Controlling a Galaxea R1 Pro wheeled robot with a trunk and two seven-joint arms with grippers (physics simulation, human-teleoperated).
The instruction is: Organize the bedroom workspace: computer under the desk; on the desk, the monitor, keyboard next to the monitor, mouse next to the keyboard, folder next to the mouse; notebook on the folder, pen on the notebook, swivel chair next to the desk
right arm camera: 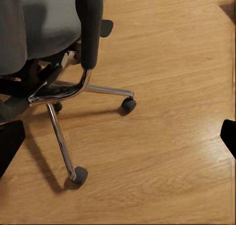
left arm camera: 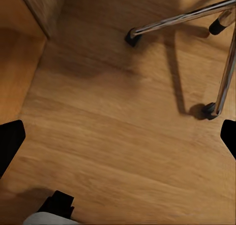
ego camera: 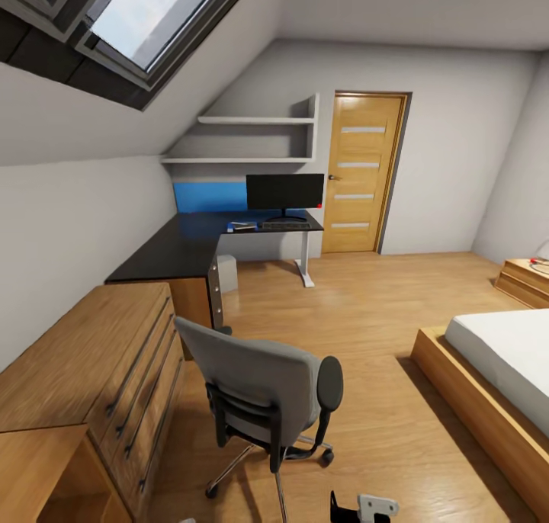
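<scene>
The swivel chair [ego camera: 259, 382] stands close in front of me with its grey back toward me, hiding its seat. Its chrome base [right arm camera: 61, 94] and casters show in the right wrist view, and two chrome legs [left arm camera: 177, 19] in the left wrist view. Far off, the black desk [ego camera: 179, 248] carries the monitor [ego camera: 285, 193] and the keyboard [ego camera: 286, 223]. A flat blue thing [ego camera: 242, 224], perhaps the folder, lies left of the keyboard. The computer [ego camera: 226, 273] stands under the desk. Mouse, notebook and pen are too small to tell. My left gripper [left arm camera: 118, 139] and right gripper [right arm camera: 118, 139] hang open over the floor.
A wooden drawer chest [ego camera: 99, 370] stands at my left between me and the desk. A low bed [ego camera: 496, 370] fills the right side, with a wooden nightstand [ego camera: 526, 279] beyond it. A wooden door [ego camera: 362, 172] is in the far wall. Open plank floor [ego camera: 358, 309] leads to the desk.
</scene>
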